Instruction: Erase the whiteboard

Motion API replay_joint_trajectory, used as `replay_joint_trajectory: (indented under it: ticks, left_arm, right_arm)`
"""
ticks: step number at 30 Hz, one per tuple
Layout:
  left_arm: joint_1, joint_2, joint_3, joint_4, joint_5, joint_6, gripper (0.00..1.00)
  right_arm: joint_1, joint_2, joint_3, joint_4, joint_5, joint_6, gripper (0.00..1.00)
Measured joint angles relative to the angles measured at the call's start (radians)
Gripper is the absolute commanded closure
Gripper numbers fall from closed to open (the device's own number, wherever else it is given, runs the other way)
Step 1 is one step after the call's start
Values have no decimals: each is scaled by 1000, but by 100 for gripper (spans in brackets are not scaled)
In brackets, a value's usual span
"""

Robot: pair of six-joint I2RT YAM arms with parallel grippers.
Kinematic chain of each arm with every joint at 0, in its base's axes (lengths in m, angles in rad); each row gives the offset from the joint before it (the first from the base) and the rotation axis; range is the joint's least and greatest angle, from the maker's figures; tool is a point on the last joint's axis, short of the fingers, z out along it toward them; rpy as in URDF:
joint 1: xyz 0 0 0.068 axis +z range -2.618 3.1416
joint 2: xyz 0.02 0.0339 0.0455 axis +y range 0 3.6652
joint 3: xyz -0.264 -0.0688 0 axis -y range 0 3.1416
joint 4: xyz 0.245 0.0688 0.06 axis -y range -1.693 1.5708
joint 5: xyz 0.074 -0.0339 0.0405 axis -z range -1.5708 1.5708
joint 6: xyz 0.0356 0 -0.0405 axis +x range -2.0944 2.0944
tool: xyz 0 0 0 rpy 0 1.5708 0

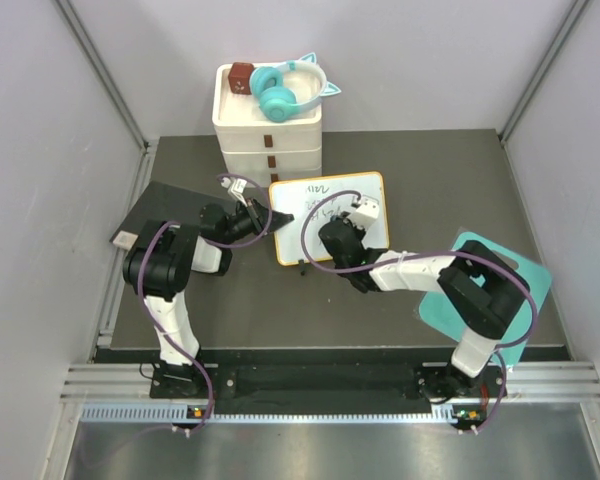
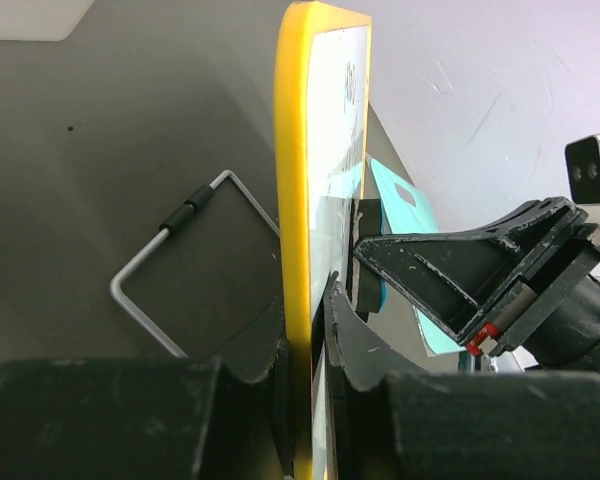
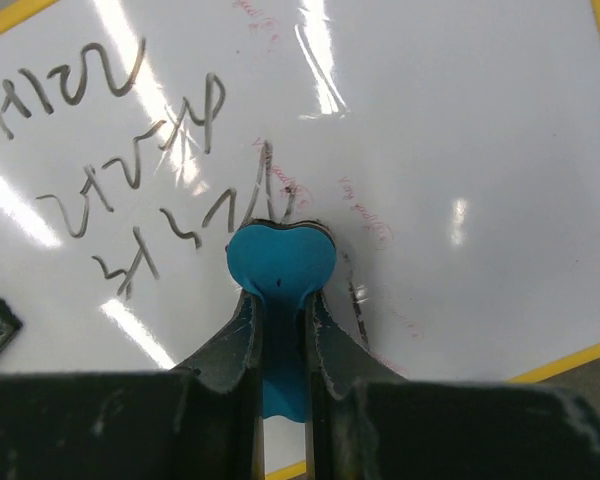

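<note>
The whiteboard (image 1: 305, 210), white with an orange-yellow frame, lies at mid-table before the drawer stack. Grey marker scribbles cover its upper left (image 3: 110, 150), with faint red traces elsewhere. My left gripper (image 1: 270, 218) is shut on the board's left edge; in the left wrist view the frame (image 2: 298, 200) stands edge-on between the jaws (image 2: 310, 320). My right gripper (image 1: 345, 228) is shut on a blue eraser (image 3: 280, 260) and presses it flat on the board's surface (image 3: 460, 130), just right of the scribbles. The eraser also shows in the left wrist view (image 2: 370, 290).
A white drawer stack (image 1: 268, 135) at the back carries teal headphones (image 1: 285, 92) and a red-brown cube (image 1: 241, 78). A teal cutting board (image 1: 525, 290) lies under the right arm. A dark grey pad (image 1: 165, 205) lies left. A wire stand (image 2: 170, 230) sits behind the board.
</note>
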Motion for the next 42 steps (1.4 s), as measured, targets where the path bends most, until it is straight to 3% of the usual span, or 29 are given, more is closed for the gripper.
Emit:
replay_joint_trajectory:
  ticks: [22, 34, 42]
  left_arm:
    - [0, -6, -13, -8, 8, 5, 100]
    - [2, -6, -22, 9, 16, 6, 100]
    - [3, -6, -26, 16, 20, 8, 100]
  right_arm:
    - [-49, -42, -194, 193, -63, 349, 100]
    - [57, -29, -158, -29, 75, 540, 100]
    - [64, -23, -130, -93, 95, 562, 100]
